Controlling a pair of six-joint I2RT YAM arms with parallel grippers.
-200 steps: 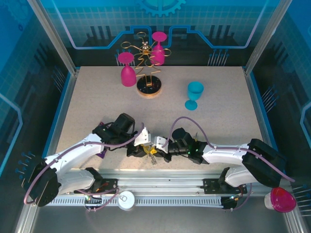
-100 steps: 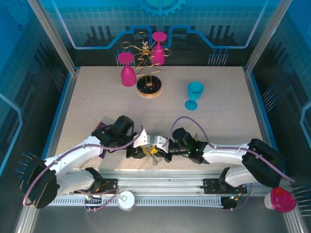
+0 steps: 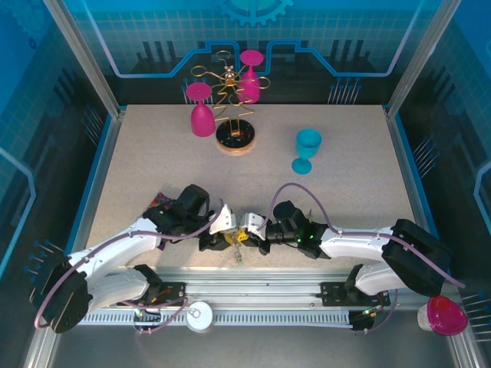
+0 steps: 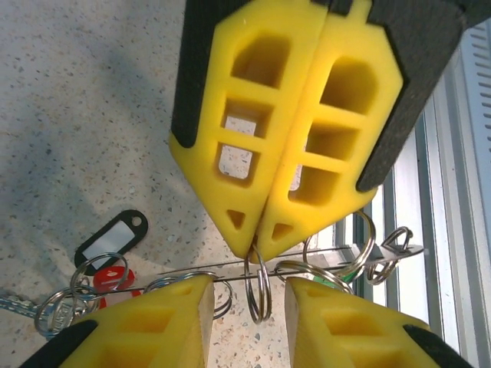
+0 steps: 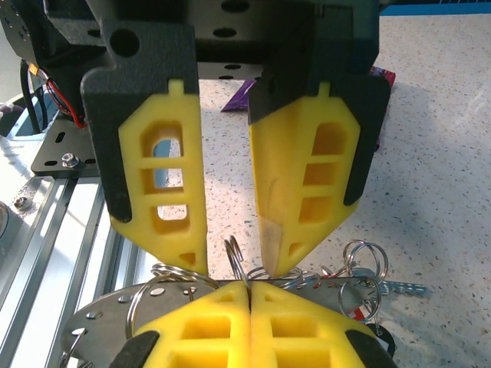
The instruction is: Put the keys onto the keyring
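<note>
The right end effector [image 5: 249, 290], pressed together, pinches a small ring [image 5: 234, 257] upright. The left end effector [image 4: 247, 287], spread around it, should close squarely, without twisting it.

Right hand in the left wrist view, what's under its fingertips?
A split ring pinched in the right hand, then the grey bar of the keyring, more rings and the speckled table. The ring's top is hidden between the fingers.
</note>
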